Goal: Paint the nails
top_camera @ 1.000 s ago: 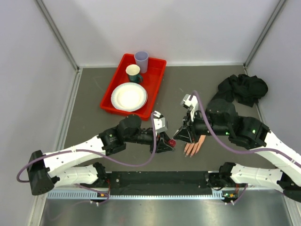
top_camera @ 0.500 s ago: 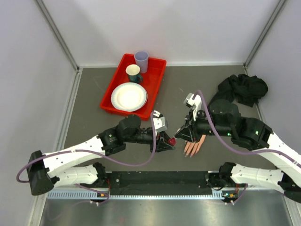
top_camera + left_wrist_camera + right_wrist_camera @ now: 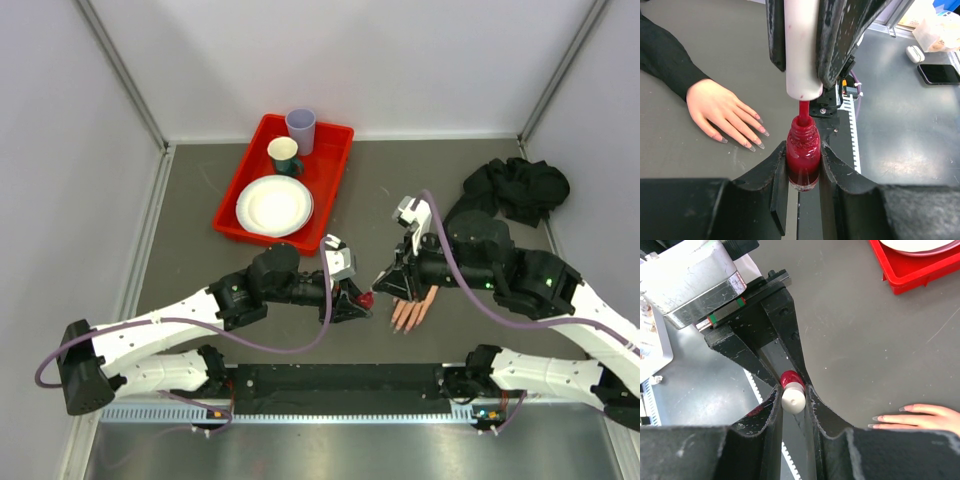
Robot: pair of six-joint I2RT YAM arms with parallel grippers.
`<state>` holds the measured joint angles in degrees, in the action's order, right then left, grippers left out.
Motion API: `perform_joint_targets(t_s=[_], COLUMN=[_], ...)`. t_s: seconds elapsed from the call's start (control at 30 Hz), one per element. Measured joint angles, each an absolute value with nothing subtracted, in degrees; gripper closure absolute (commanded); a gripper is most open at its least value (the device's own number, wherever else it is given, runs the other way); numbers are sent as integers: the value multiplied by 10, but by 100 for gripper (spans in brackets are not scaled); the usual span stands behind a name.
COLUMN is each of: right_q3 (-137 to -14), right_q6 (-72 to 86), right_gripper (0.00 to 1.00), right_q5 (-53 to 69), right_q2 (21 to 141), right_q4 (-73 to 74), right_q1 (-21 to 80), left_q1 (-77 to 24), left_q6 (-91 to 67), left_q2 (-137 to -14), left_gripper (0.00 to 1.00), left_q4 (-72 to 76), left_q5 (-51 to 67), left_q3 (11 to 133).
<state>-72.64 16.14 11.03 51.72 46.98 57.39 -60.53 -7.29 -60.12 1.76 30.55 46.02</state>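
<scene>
Presently, left gripper (image 3: 802,167) clamps polish bottle (image 3: 802,150); right gripper (image 3: 792,394) pinches brush cap (image 3: 792,401) — stem seemingly in neck; a skewed lift could tip bottle.

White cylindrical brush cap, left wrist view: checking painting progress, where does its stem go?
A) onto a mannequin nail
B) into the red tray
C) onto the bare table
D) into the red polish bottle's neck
D: the red stem under the white cylindrical brush cap, pinched by the right gripper, enters the neck of the small red glass polish bottle clamped in the left gripper; the skin-coloured mannequin hand lies apart.
</scene>
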Motion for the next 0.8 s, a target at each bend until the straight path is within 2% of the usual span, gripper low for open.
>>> perform_joint_targets(t_s=[0.8], right_q3=[-733], right_q6=[162], right_gripper=[100], right_q5=[102], right_q2=[513], right_q4=[476], right_q1=[574], left_q1=[-606], left_q6=[-70], left_q2=[-601], left_gripper=[100], left_q4=[18], left_q5=[303], left_q3=[460])
